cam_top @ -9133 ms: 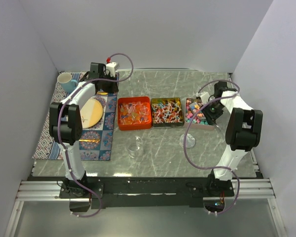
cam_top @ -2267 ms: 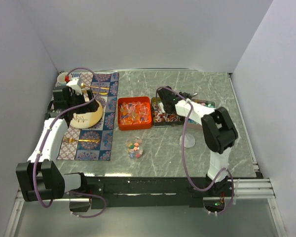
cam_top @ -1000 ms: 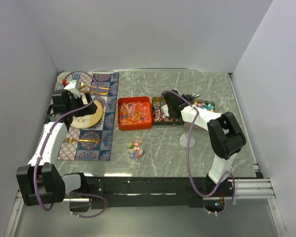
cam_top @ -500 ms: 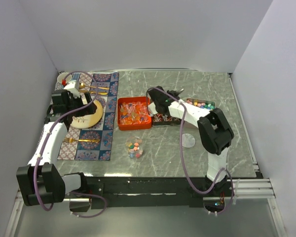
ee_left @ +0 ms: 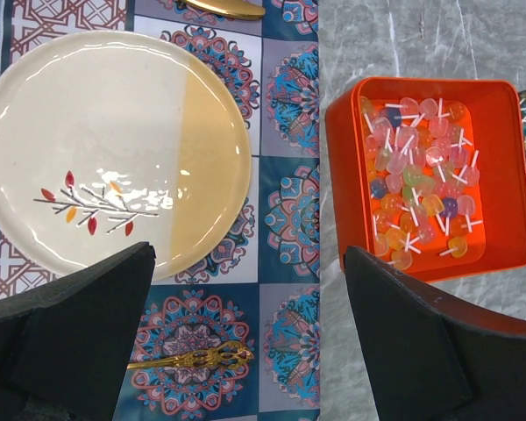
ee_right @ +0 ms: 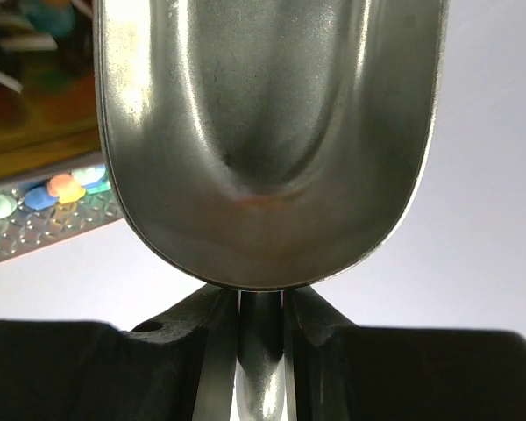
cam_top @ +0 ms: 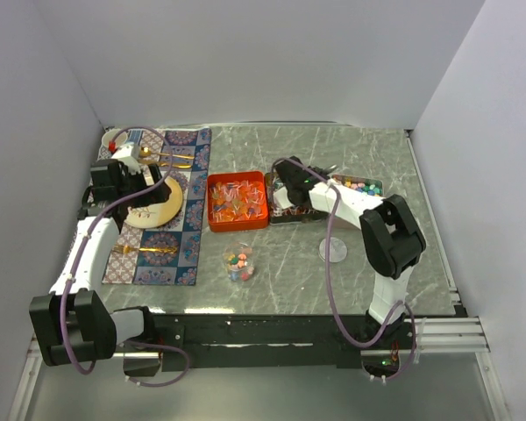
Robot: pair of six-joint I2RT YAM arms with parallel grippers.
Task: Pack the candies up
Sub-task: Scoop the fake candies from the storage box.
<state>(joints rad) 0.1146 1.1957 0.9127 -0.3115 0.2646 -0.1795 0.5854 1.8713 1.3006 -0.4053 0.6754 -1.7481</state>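
Observation:
The candies lie in three trays: an orange tray of lollipop-like pieces, a dark middle tray partly under my right arm, and a right tray of coloured balls. A few candies sit in a small clear tub. My right gripper is shut on the handle of an empty metal scoop, raised above the middle tray. My left gripper hangs open and empty above the patterned mat, over the plate.
A cream plate and a gold fork lie on the patterned mat. Another gold piece lies at the mat's far edge. A clear round lid rests on the marble top right of the tub.
My right gripper with the scoop swung left toward the orange tray, then back right a little over the middle tray. The left arm has risen and its gripper has opened.

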